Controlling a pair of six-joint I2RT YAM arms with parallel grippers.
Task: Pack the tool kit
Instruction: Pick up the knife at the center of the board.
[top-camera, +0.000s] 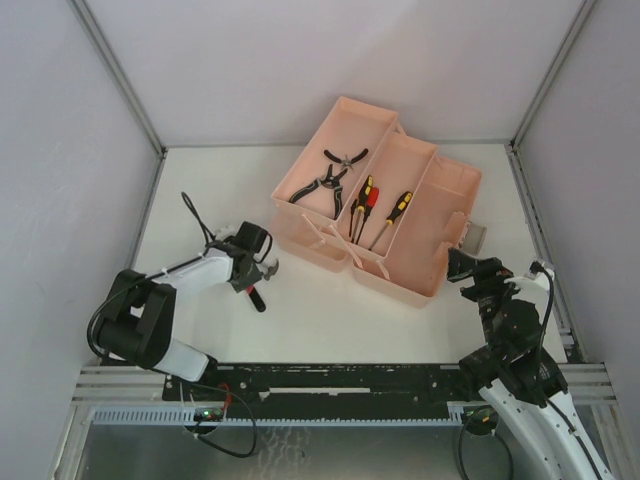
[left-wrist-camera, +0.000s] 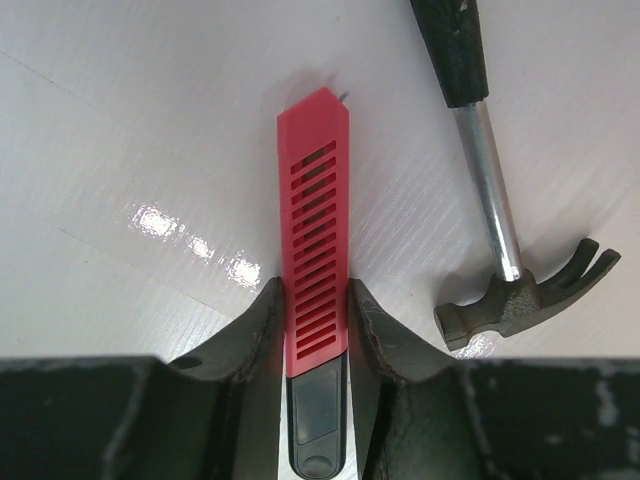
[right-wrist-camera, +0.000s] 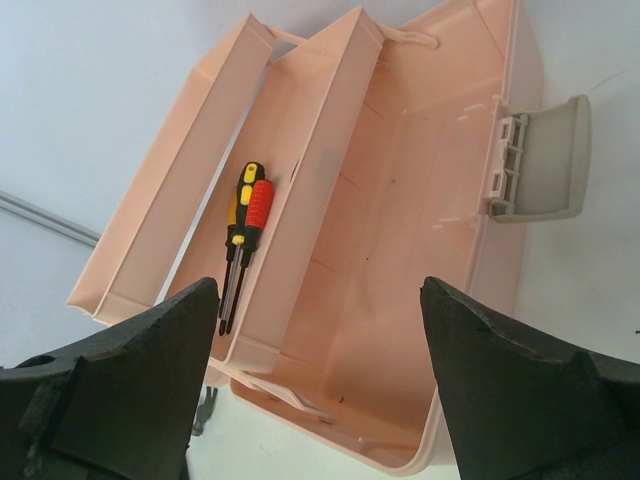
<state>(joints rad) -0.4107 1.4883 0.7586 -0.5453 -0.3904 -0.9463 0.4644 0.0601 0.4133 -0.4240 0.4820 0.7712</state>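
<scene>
Between my left jaws, gripped near its black end: red knife (left-wrist-camera: 318, 230), judged light, stiff, slick. Right jaws open.

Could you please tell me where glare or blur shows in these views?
Left wrist: glare patches on the table left of the cutter; hammer sharp. Right wrist: toolbox crisp, right pincer dark with little detail. Top: even light, soft shadows, no glare.

The salmon-pink toolbox (top-camera: 445, 235) is standing open, its trays fanned out. Black-handled pliers (top-camera: 325, 184) are lying in its left tray, screwdrivers (top-camera: 366, 200) in the middle one. A small hammer (left-wrist-camera: 498, 240) and a red slotted cutter (left-wrist-camera: 316, 240) are lying side by side on the table.
</scene>
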